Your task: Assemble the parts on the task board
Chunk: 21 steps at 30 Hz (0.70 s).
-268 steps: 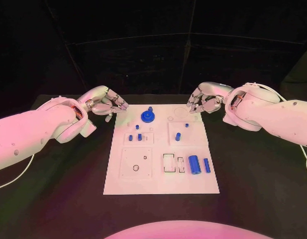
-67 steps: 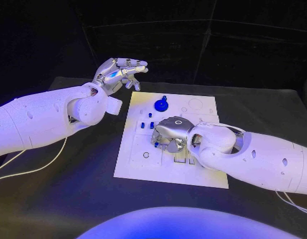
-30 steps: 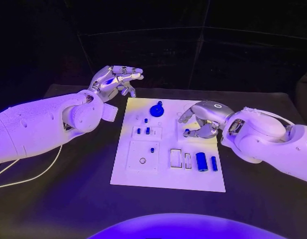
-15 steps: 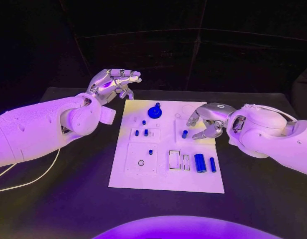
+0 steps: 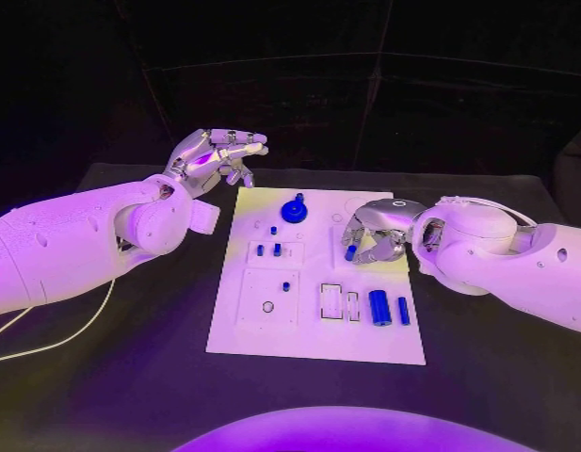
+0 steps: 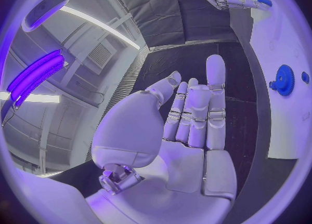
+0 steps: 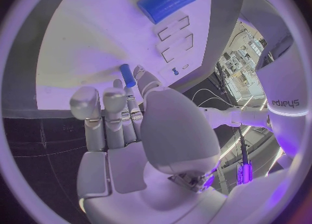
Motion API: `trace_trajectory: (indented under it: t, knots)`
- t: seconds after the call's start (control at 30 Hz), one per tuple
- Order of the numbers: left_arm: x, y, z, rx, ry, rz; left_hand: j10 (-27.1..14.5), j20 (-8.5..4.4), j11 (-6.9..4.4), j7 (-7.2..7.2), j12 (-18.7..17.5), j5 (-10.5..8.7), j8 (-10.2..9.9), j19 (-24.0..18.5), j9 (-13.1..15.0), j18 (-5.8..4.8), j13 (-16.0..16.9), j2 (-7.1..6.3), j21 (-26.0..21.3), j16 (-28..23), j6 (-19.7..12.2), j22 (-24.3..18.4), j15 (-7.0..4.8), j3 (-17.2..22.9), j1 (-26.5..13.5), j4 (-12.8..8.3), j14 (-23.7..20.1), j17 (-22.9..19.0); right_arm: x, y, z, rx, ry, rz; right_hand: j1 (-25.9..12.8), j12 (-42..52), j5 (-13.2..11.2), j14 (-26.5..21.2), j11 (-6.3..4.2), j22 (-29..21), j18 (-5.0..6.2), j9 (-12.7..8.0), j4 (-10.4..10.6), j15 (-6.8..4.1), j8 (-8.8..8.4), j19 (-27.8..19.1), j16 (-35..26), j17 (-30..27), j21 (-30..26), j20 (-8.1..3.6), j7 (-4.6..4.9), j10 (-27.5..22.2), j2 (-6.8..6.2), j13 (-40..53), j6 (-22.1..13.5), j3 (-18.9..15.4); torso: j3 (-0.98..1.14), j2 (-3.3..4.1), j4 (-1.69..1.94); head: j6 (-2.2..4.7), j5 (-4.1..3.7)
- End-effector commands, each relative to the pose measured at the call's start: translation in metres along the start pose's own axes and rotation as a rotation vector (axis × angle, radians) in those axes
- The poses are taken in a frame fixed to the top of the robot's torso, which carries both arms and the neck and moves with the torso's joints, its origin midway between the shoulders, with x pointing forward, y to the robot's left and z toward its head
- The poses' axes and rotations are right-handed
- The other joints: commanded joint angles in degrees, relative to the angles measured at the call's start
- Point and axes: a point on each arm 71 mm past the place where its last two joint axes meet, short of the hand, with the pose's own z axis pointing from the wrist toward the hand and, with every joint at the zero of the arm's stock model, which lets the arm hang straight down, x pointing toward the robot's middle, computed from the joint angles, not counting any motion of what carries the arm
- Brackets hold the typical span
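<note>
- Over task board (image 5: 314, 325) upper-right edge: right robot hand (image 5: 373, 231) reaches for small blue peg (image 5: 350, 252)
- Off board's far-left corner, above counter (image 5: 127, 377): left robot hand (image 5: 214, 153) raised, fingers apart, holding nothing

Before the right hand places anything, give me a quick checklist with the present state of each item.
1. Small blue peg pinched by the right hand: not yet, seen between its fingers.
2. Right hand over the task board: ok.
3. Left hand off the board: ok, raised beyond its far left corner, holding nothing.
4. Which hole the peg is meant for: cannot tell.
5. Large blue cylinder lying out of the way: ok, near edge side.
6. Blue gear undisturbed at the far end: ok.
</note>
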Motion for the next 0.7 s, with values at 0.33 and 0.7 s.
trace_trajectory:
  t: [0.33, 0.7]
  knots:
    - [0.0012, -0.0007, 0.0008, 0.002, 0.013, -0.01, -0.51, 0.12, -0.02, 0.13, 0.32, 0.09, 0.25, -0.16, -0.03, 0.8, -0.02, 0.06, -0.26, -0.18, -0.37, -0.1, -0.01, -0.03, 0.54, -0.4, -0.34, -0.15, 0.0012, 0.0022, 0.0048, -0.008, 0.013, -0.019, 1.75, -1.06, -1.2, 1.71, -0.37, 6.06, -2.05, 0.52, -0.08, -0.48, 1.47, 3.89, 5.57, 5.51, 4.7, -0.27, 0.63, 5.03, 1.44, -0.02, 4.4, 3.97, 0.0, -0.05, -0.1, -0.37, 0.1]
    - [0.002, -0.0007, 0.0008, 0.003, 0.022, -0.016, -0.55, 0.12, 0.0, 0.16, 0.35, 0.08, 0.27, -0.15, -0.02, 0.8, -0.02, 0.06, -0.28, -0.2, -0.39, -0.12, 0.0, -0.07, 0.5, -0.38, -0.36, -0.22, 0.0028, 0.0029, 0.0059, 0.0, 0.018, -0.039, 3.23, -2.6, -2.69, 1.66, -0.85, 9.02, -2.61, 0.66, -1.15, -0.8, 2.42, 5.27, 7.72, 7.27, 6.98, -0.62, 0.52, 8.54, 1.72, 0.06, 7.85, 8.39, 0.0, -0.07, -0.08, -0.53, -0.22]
